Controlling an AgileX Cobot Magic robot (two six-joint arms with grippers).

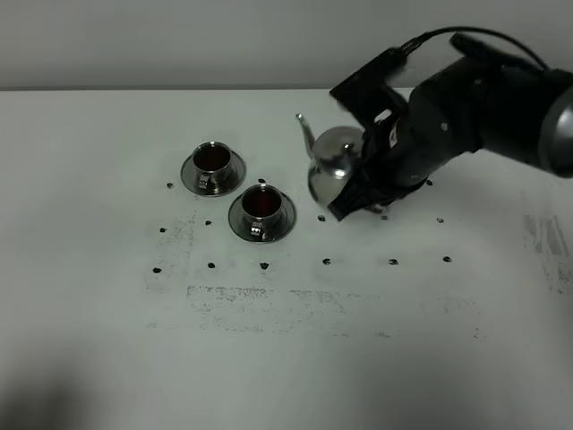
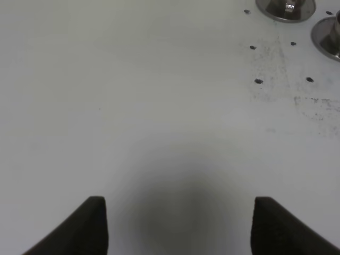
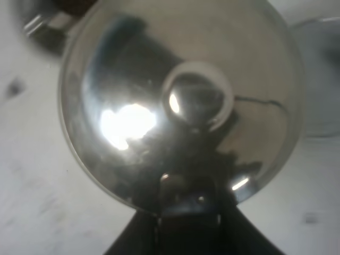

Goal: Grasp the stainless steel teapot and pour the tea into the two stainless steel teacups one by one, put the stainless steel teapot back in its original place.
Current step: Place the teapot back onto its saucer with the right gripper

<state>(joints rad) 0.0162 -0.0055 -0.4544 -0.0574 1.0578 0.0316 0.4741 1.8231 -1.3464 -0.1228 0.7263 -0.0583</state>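
Over on the left, the left gripper [image 2: 175,226] hangs above bare table [image 1: 89,340], jaws spread wide with nothing between them; only the edges of the saucers show at the far corner of its view, so it is well apart from the work. Next come the two cups [image 1: 213,159] [image 1: 260,202], each on its saucer, both already holding dark tea [image 1: 260,200]. Right of them is the teapot [image 1: 333,166], roughly upright, spout aimed at the cups and up, handle toward the right arm. The right gripper [image 1: 358,193] has it by the handle side: the wrist view looks straight down on the lid and knob [image 3: 197,101], with the jaws closed on the handle at the pot's near edge. A pale rim, perhaps the disc [image 3: 319,74], peeks out just beyond the pot there, but I cannot tell whether the base is resting on it or not. What seems left is setting the pot squarely down and letting go.
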